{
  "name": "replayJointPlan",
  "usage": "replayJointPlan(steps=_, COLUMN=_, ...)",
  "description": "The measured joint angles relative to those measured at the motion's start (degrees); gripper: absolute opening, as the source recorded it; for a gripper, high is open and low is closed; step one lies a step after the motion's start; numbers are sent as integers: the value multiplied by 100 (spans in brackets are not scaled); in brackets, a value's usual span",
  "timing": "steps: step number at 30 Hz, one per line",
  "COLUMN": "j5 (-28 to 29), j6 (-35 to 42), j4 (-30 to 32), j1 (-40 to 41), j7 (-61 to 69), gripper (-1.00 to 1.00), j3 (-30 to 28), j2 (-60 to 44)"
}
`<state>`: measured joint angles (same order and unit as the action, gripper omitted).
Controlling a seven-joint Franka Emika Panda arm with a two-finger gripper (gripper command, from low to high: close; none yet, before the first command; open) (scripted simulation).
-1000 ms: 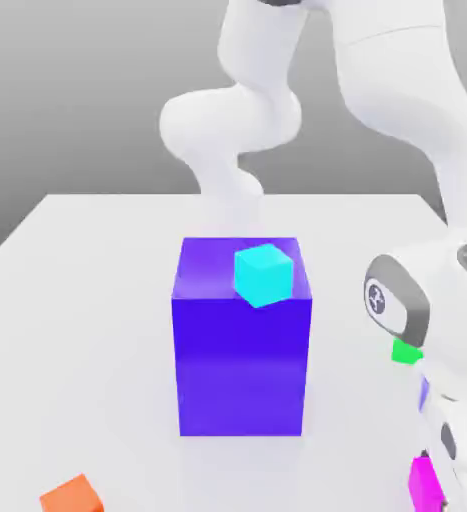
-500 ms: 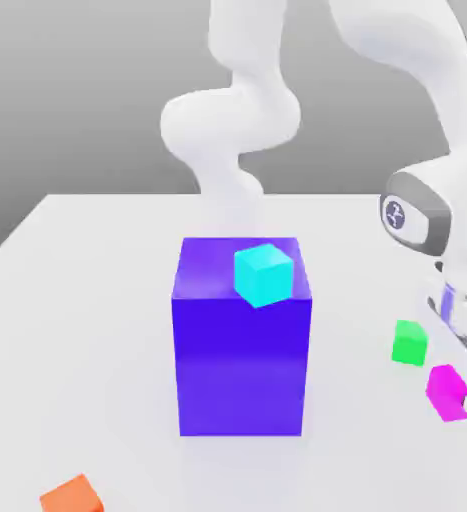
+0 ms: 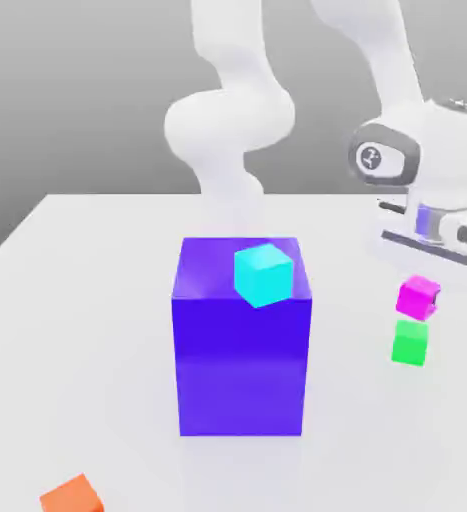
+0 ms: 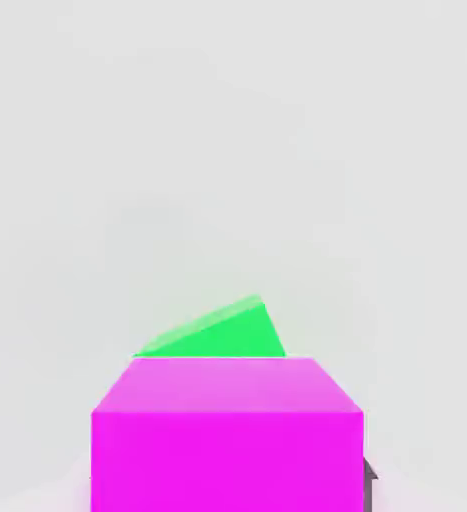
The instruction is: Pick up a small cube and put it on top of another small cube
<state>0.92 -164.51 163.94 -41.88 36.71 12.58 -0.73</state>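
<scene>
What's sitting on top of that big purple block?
A cyan cube rests on the big purple block, near its top's front edge. The patch of block top beneath the cube is covered.

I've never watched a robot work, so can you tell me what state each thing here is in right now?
Hand: shut on the magenta cube.
Magenta cube: held in the air, just above the green cube.
Green cube: resting on the table, nothing on it yet.
Cyan cube: sitting on the big purple-blue block.
Orange cube: lying on the table.
</scene>
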Motion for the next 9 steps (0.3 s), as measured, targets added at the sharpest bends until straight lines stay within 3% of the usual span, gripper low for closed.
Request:
replayJointPlan(steps=1, j5=186, j6=-190, j4=-9, j1=-26, j7=-132, gripper=100, j3=-73, j2=-204)
replayJointPlan(steps=9, j5=103, j6=-124, j4=-4, j1=-71, j7=-72, gripper=100, j3=-63, j2=-119)
